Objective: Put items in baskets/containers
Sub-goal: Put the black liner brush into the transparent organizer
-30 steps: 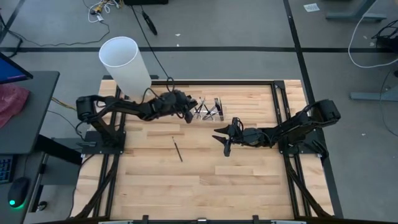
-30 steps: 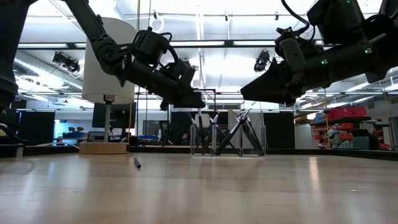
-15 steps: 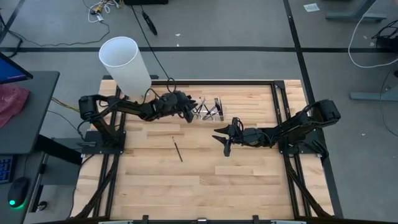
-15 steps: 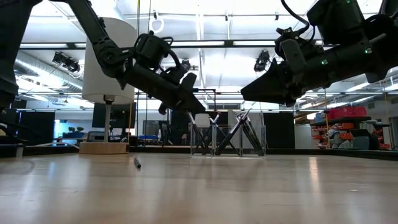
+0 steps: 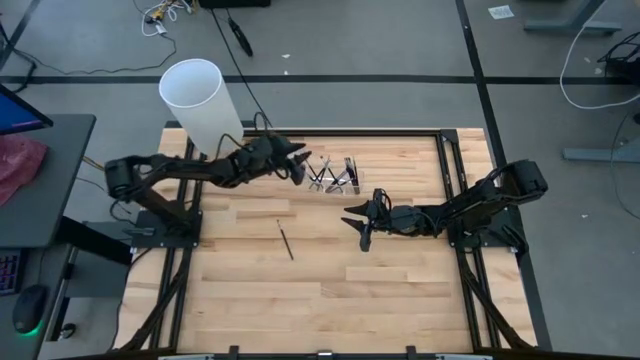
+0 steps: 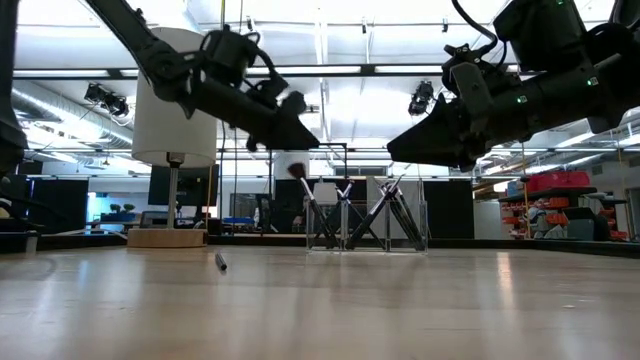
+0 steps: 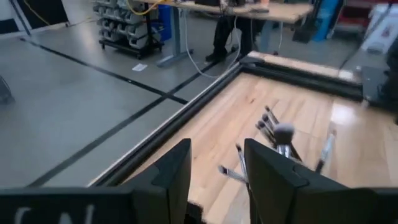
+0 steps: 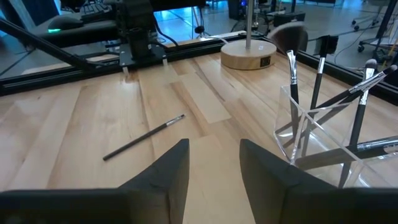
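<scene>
A clear holder (image 5: pixel 340 178) stands at the table's far middle, with several thin dark brushes (image 6: pixel 385 215) leaning crossed inside it. One brush with a reddish-brown head (image 6: pixel 297 170) leans out over the holder's left side. Another brush (image 5: pixel 286 240) lies flat on the wood nearer the front, also seen in the right wrist view (image 8: pixel 143 138). My left gripper (image 5: pixel 297 163) hovers open just left of and above the holder, with nothing between its fingers (image 7: pixel 217 149). My right gripper (image 5: pixel 360 225) hangs open above the table, near side of the holder, also empty (image 8: pixel 214 146).
A tall white cylinder (image 5: pixel 200 100) on a round wooden base (image 8: pixel 249 55) stands at the table's far left, close behind my left arm. Bare wood (image 5: pixel 330 290) stretches across the near half of the table. A black frame (image 5: pixel 440 135) borders the far and side edges.
My left gripper has opened and risen, drawing back from the holder toward the table's left. The brush with the reddish-brown head now leans in the holder's left side, free of the fingers. My right arm has kept still.
</scene>
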Controlling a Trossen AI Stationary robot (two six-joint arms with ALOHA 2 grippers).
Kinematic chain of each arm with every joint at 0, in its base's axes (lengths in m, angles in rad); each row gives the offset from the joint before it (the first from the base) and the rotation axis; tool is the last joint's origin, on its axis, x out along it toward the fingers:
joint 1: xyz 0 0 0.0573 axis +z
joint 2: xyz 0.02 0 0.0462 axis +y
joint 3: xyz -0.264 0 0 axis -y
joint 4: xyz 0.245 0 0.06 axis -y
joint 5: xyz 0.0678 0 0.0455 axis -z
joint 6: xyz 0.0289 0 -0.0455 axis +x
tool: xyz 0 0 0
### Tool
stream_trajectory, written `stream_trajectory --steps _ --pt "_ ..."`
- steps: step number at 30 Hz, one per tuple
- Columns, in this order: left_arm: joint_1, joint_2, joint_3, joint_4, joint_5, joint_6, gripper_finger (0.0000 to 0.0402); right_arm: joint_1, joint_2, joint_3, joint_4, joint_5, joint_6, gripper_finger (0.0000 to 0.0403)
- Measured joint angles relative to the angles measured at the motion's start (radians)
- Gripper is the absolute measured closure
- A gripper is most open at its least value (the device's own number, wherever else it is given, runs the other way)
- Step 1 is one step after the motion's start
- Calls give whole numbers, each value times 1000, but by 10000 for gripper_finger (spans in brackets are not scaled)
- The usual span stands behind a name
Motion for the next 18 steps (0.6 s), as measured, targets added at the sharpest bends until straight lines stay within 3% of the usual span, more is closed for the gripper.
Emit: stream_trajectory --steps 5,10,18 --pt "-68 -131 0 -227 -1 83 257 0 0 0 -2 0 7 262" --pt "-207 -217 1 -513 -43 94 266 0 0 0 -2 -1 7 262" --pt "-510 -213 0 -812 -230 -166 273 0 0 0 -1 -11 -2 262"
